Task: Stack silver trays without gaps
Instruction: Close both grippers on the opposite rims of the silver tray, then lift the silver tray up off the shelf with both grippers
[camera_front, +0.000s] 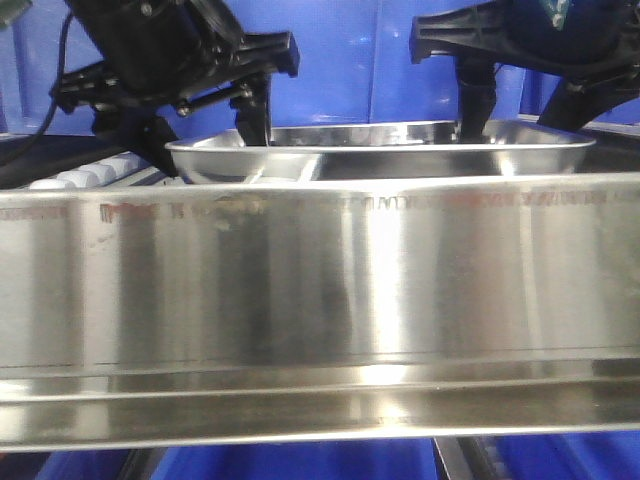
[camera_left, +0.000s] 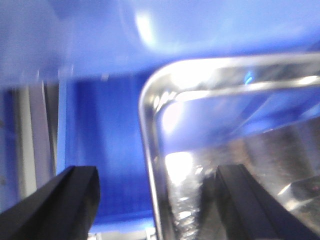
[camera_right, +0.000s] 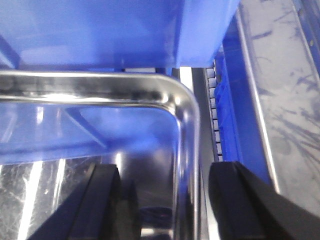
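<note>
We judge the shallow, shiny stainless-steel tray (camera_front: 400, 160) stiff, light and slippery. Left hand (camera_left: 157, 172) and right hand (camera_right: 165, 170), both spread, straddle its opposite rolled rims, the best hold.

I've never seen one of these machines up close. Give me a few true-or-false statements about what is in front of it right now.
1. The left arm's jaws straddle the rim of the silver tray, one side inside and one outside. True.
2. The right arm's jaws are shut on nothing, away from the tray. False: they stand open across its rim at the other end.
3. The bins behind the tray are red. False: the bins are blue.
4. A steel rail crosses the front view below the tray. True.
</note>
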